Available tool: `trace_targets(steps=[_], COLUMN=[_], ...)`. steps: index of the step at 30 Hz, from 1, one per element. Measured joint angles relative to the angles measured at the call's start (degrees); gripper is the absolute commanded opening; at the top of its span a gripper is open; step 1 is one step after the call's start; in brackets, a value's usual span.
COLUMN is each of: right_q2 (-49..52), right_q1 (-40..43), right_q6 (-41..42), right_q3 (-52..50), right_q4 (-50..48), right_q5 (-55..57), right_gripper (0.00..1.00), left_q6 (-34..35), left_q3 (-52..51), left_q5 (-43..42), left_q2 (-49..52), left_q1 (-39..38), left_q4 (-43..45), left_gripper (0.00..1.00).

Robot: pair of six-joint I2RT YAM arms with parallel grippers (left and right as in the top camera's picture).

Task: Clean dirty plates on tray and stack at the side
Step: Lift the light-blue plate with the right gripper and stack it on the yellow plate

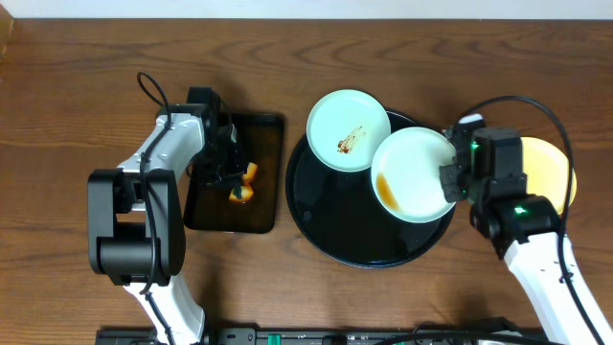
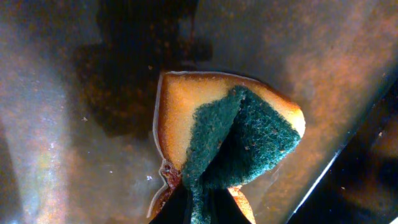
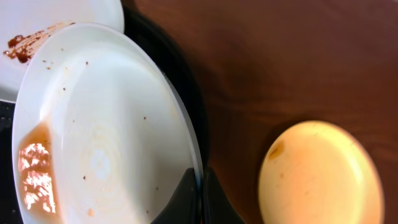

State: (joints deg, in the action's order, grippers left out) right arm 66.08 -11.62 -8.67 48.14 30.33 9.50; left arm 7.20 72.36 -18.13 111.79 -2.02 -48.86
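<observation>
My right gripper (image 3: 200, 186) clamps the rim of a tilted, sauce-pooled plate (image 3: 106, 137) over the tray (image 1: 335, 225); my left gripper (image 2: 199, 208) pinches the sponge (image 2: 230, 134). The yellow plate (image 1: 548, 172) sits aside, apparently wiped. Two smeared ones remain, the second plate (image 1: 347, 129) on the tray's rim.

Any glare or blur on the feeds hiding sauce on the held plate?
Right wrist: a glare patch washes out the sauce pool on the held plate; the yellow plate is slightly soft. Left wrist: sponge sharp, the rectangular tray around it blurred and shiny. Overhead: even light, faint reflections on the round black tray.
</observation>
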Motion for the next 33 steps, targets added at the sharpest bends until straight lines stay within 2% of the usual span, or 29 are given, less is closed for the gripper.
trace_targets(steps=[13, 18, 28, 33], right_q2=[0.0, 0.0, 0.0, 0.0], right_q1=[-24.5, -30.6, -31.8, -27.8], right_q6=[-7.9, -10.0, -12.3, -3.6], right_q3=[0.2, 0.2, 0.2, 0.2], right_q4=[-3.7, -3.9, -6.3, -4.6], right_q5=[28.9, 36.9, 44.5, 42.5], right_gripper=[0.01, 0.01, 0.01, 0.01], left_q6=[0.0, 0.0, 0.0, 0.0], left_q3=[0.0, 0.0, 0.0, 0.0], left_q5=[0.0, 0.0, 0.0, 0.0], left_q2=[0.0, 0.0, 0.0, 0.0], left_q1=[0.0, 0.0, 0.0, 0.0], left_q4=[0.0, 0.0, 0.0, 0.0], left_gripper=[0.08, 0.07, 0.07, 0.07])
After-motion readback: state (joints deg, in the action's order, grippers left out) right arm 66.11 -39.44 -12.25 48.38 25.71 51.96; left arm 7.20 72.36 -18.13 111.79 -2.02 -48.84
